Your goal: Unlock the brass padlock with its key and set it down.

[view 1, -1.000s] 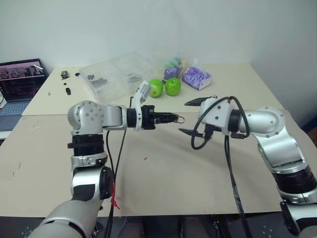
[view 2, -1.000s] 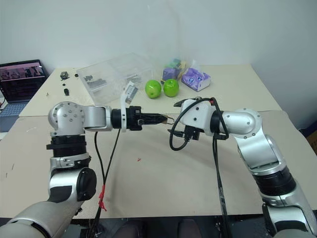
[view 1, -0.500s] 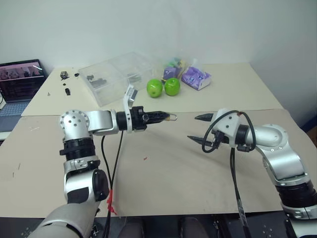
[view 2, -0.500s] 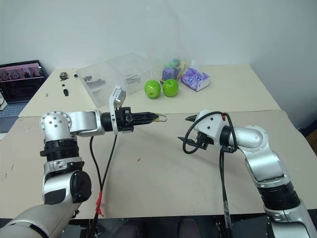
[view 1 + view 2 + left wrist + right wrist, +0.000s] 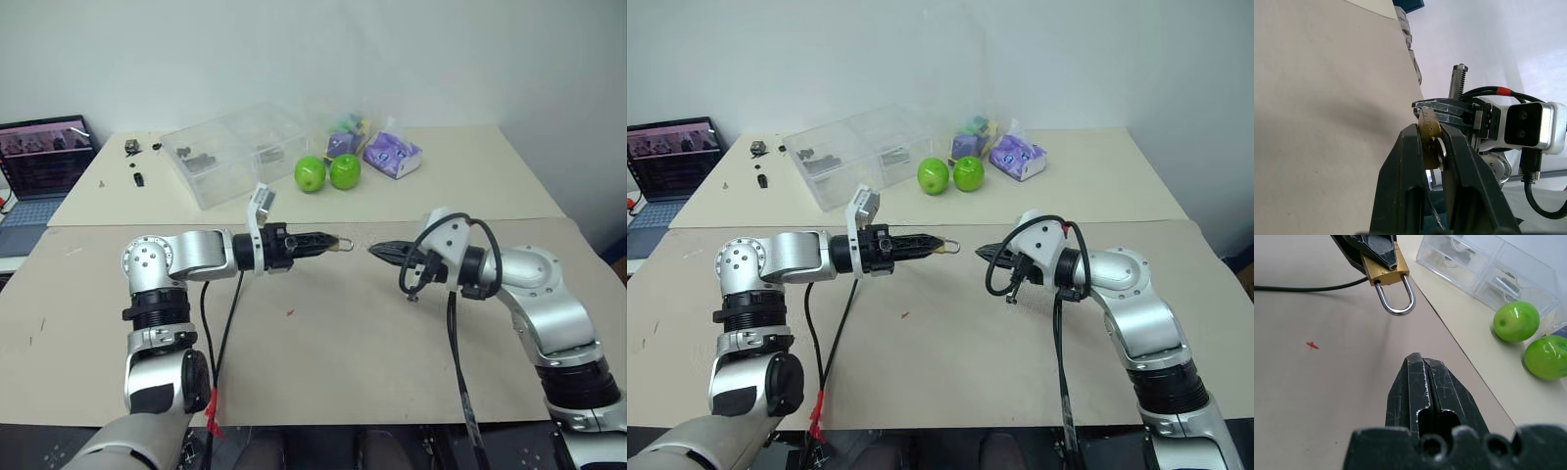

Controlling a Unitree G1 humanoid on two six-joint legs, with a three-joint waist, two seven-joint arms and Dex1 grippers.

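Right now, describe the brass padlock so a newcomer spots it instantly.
Above the middle of the tan table, the left gripper points toward the right gripper. Pinched at its tips is the brass padlock: a tiny golden block with a silver shackle loop sticking out, far smaller than the green apples behind.

No text, brand or number can be read anywhere; the laptop (image 5: 44,162) screen left of the clear box (image 5: 240,149) may carry writing, but it is too small.

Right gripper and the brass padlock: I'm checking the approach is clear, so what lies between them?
Nothing: open air over bare table separates the shut right gripper from the brass padlock held by the left gripper, seen in the right wrist view.
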